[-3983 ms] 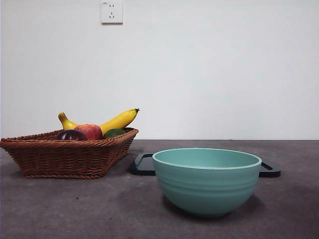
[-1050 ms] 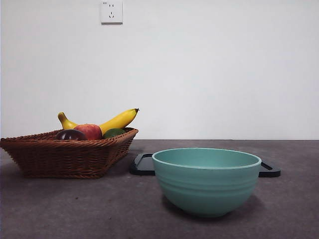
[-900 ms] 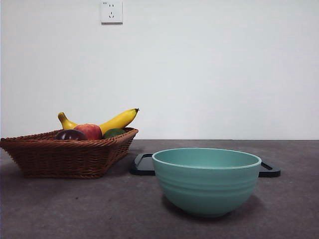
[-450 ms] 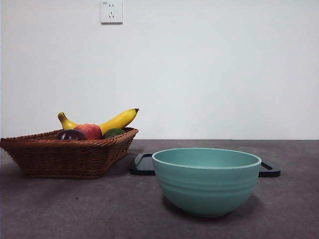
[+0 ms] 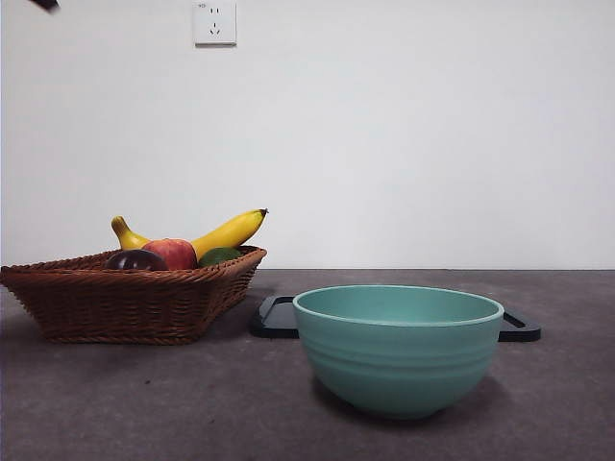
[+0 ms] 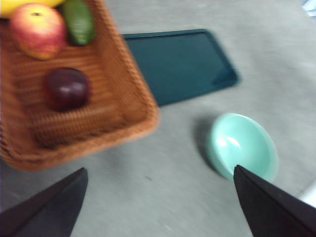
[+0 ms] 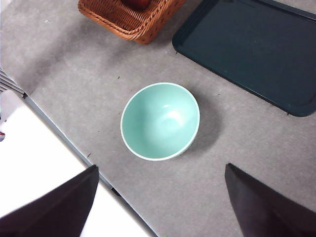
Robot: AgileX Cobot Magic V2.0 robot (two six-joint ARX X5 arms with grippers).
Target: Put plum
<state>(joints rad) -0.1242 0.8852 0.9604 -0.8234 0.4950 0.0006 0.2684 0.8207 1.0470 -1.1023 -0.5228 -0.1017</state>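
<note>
Over on the left, the wicker basket [image 5: 135,298] sits on the grey table [image 5: 144,403], and the plum [image 5: 135,259] lies inside it, dark and glossy, near the front rim. Just beside the plum is a red-and-yellow apple [image 5: 173,253], then a small green fruit [image 5: 220,255], with a banana [image 5: 226,232] arching behind them. From the left arm's camera the plum [image 6: 67,88] rests alone on the basket floor [image 6: 94,123], a little apart from the apple [image 6: 38,29] and green fruit [image 6: 78,20] (that picture is blurred). The left gripper [image 6: 158,207] hangs high above the table near the basket, jaws spread wide and holding nothing; a black tip [image 5: 45,4] shows at the top left corner of the front view.

Behind and to the right of the basket lies a dark tray [image 5: 279,319], flat on the table. In front of it stands a mint-green bowl [image 5: 399,351]. The right gripper [image 7: 160,202] hovers high over the bowl [image 7: 160,121], its jaws also wide apart and gripping nothing.
</note>
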